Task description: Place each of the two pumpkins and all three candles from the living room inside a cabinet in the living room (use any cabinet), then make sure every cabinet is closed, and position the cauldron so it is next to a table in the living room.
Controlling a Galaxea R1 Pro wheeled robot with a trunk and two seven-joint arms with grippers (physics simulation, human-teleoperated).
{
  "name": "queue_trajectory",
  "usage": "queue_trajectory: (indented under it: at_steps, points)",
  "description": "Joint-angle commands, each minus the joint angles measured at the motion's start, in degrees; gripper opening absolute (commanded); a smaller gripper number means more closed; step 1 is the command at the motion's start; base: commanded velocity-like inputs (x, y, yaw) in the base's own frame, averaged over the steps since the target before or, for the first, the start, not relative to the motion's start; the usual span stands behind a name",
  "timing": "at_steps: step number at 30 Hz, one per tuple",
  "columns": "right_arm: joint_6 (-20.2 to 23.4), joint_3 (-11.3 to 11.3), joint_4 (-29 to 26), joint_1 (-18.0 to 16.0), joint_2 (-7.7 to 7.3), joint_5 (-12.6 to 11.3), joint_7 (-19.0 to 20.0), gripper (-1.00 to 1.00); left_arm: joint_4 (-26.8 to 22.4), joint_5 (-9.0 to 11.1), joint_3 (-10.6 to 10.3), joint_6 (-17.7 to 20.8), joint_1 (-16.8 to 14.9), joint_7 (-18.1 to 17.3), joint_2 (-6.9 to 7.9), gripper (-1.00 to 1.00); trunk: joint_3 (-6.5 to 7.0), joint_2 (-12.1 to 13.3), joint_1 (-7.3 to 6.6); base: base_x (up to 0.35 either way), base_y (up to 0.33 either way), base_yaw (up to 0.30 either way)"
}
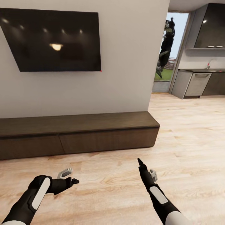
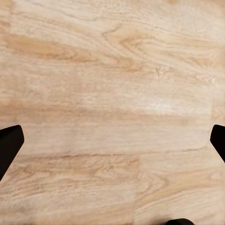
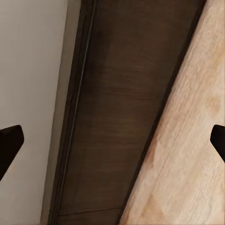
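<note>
Wood floor (image 1: pixel 187 131) runs up to the cabinet (image 1: pixel 78 134) by the wall, its drawers shut. Left claw (image 1: pixel 69 177) and right claw (image 1: pixel 146 167) are both open, holding nothing. I think most work is left.

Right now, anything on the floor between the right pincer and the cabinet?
Nothing. In the head view, only bare wood floor separates the right pincer from the cabinet. The drawer fronts look shut.
</note>
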Motion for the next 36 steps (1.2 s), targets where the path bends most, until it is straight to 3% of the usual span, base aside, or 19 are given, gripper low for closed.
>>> queue_trajectory:
  at_steps: [1, 5, 10, 13, 18, 21, 22, 23, 24, 25, 26, 27, 31, 36]
  points:
    - [-0.1, 0.0, 0.0, 0.0, 0.0, -0.6, 0.9, 1.0, 0.0, -0.5, 0.0, 0.2, 0.0, -0.6, -0.05, 1.0, -0.24, -0.4, 0.21, 0.0, 0.0, 0.0]
    - [0.9, -0.1, -0.1, 0.0, -0.04, -2.5, 6.6, 1.0, -0.1, -0.6, -0.1, 0.3, 0.0, -0.6, -0.03, 1.0, -0.95, -2.0, 1.09, 0.0, 0.0, 0.0]
    - [7.9, -0.1, -0.2, 0.0, -0.2, -8.4, 14.4, 1.0, -0.1, -0.4, -0.1, 0.3, 0.0, -0.6, -0.02, 1.0, -1.85, -4.0, 2.19, 0.0, 0.0, 0.0]
    - [11.1, -0.1, -0.2, 0.0, -0.19, -10.2, 16.1, 1.0, -0.1, 0.1, -0.1, 0.3, 0.0, -0.7, 0.01, 1.0, -2.39, -5.3, 2.85, 0.0, 0.0, 0.0]
    - [10.4, -0.1, 0.2, 0.0, 0.22, -10.9, 16.3, 1.0, -0.9, 1.7, -0.1, 0.4, 0.3, -0.7, 0.19, 1.0, -3.29, -7.3, 3.95, 0.0, 0.0, 0.0]
    - [9.2, -0.1, 0.3, 0.0, 0.29, -11.2, 16.2, 1.0, -4.9, 5.8, -0.1, 0.5, 0.6, -2.3, 1.47, 1.0, -3.83, -8.5, 4.61, 0.0, 0.0, 0.0]
    - [9.0, -0.1, 0.3, 0.0, 0.32, -11.3, 16.2, 1.0, -7.4, 8.7, -0.2, 0.5, 1.1, -3.7, 2.78, 1.0, -4.01, -8.9, 4.83, 0.0, 0.0, 0.0]
    - [8.9, -0.1, 0.4, 0.0, 0.35, -11.4, 16.3, 1.0, -11.3, 13.8, -0.7, 0.5, 2.9, -6.4, 5.57, 1.0, -4.19, -9.3, 5.05, 0.0, 0.0, 0.0]
    - [8.9, -0.1, 0.4, 0.0, 0.34, -11.7, 16.3, 1.0, -13.6, 17.5, -1.3, 0.5, 4.3, -8.2, 7.66, 1.0, -4.36, -9.7, 5.27, 0.0, 0.0, 0.0]
    - [9.0, -0.1, 0.4, 0.0, 0.33, -11.9, 16.3, 1.0, -14.6, 19.5, -1.7, 0.5, 5.0, -8.9, 8.7, 1.0, -4.54, -10.1, 5.49, 0.0, 0.0, 0.0]
    - [9.1, -0.1, 0.5, 0.0, 0.36, -12.8, 16.3, 1.0, -16.7, 25.1, -3.2, 0.5, 6.3, -10.4, 11.33, 1.0, -4.72, -10.5, 5.71, 0.0, 0.0, 0.0]
    - [9.2, 0.0, 0.5, 0.0, 0.37, -13.5, 16.5, 1.0, -17.6, 28.3, -4.2, 0.5, 6.8, -10.9, 12.69, 1.0, -4.9, -10.9, 5.92, 0.0, 0.0, 0.0]
    - [9.4, 0.0, 0.4, 0.0, 0.38, -15.4, 17.0, 1.0, -18.9, 34.4, -6.2, 0.4, 7.7, -11.8, 15.14, 1.0, -5.75, -11.3, 6.22, 0.0, 0.0, 0.0]
    - [9.4, 0.0, 0.5, 0.0, 0.33, -16.5, 17.2, 1.0, -19.1, 35.9, -6.6, 0.4, 7.8, -12.0, 15.66, 1.0, -6.86, -11.4, 6.35, 0.0, 0.0, 0.0]
